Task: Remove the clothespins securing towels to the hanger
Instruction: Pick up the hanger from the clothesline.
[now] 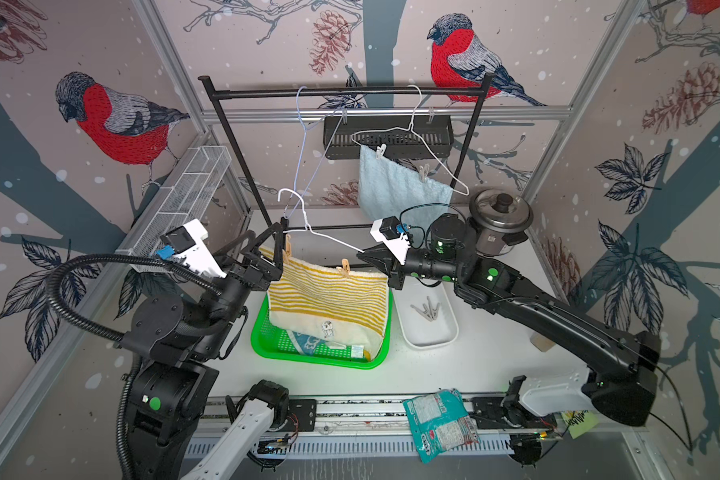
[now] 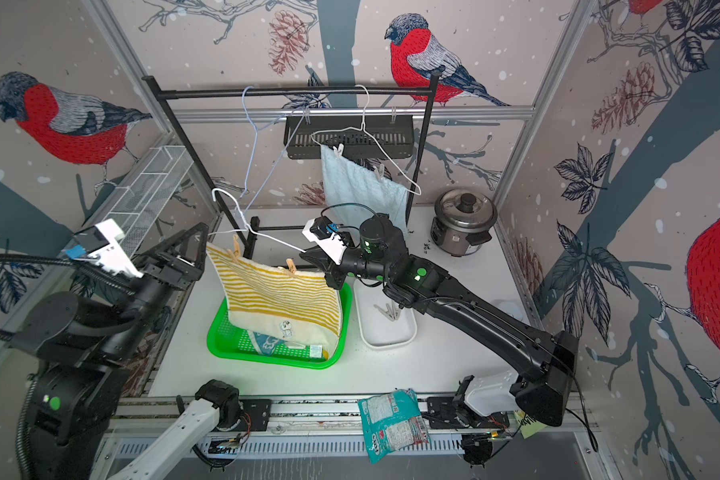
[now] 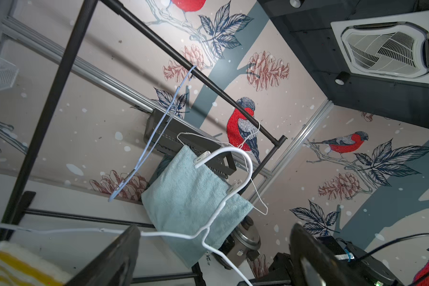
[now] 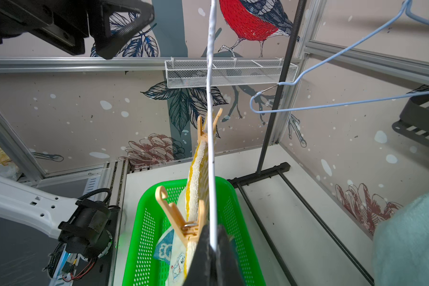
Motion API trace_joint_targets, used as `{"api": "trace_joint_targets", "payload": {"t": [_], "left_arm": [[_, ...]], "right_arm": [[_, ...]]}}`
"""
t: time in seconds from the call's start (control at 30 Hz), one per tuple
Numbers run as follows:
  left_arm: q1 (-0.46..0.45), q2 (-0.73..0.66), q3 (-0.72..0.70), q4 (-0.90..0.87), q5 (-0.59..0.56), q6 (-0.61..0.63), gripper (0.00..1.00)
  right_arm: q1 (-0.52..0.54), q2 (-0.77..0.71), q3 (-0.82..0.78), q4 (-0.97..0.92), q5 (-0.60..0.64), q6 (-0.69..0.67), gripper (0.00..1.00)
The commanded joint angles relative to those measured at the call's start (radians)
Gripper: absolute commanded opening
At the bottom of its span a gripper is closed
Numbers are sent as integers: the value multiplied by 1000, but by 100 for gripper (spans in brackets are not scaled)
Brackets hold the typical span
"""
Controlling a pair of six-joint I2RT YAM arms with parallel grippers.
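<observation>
My right gripper is shut on the right end of a white wire hanger. It holds the hanger over the green basket. A yellow-striped towel hangs from the hanger, pinned by two tan clothespins. My left gripper stands open at the hanger's left end. The wire crosses beyond its fingertips, beside the left clothespin. A light-blue towel hangs on a second white hanger on the rack, held by two white clothespins. A teal towel lies in the basket.
The black rack also carries a bare blue hanger. To the right of the basket a white tray holds several grey clothespins. A rice cooker stands at the back right. A snack bag lies on the front rail.
</observation>
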Motion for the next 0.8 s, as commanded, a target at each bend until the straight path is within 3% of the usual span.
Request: {"api": "trace_joint_targets", "payload": {"t": [0.0,0.07,0.17,0.37,0.63,0.77], "left_arm": [[2,-5,-33,117,59,-108,94],[1,-4,-23,89,46,-76,94],[1,25,56,-46,-13,71,92],[2,119,195,-301,-60,538,87],[2,52,36,-315,26,1080,81],[2,13,-12,-229,-25,1191,77]], "right_arm": [[-10,-18,-30,154,13,36,0],[-25,-28,-54,169,8,45,0],[-58,-41,-80,179,-30,54,0],[-98,-38,-68,125,-118,17,0],[-124,-38,-69,98,-169,-20,0],[-134,-32,-61,68,-202,-45,0]]}}
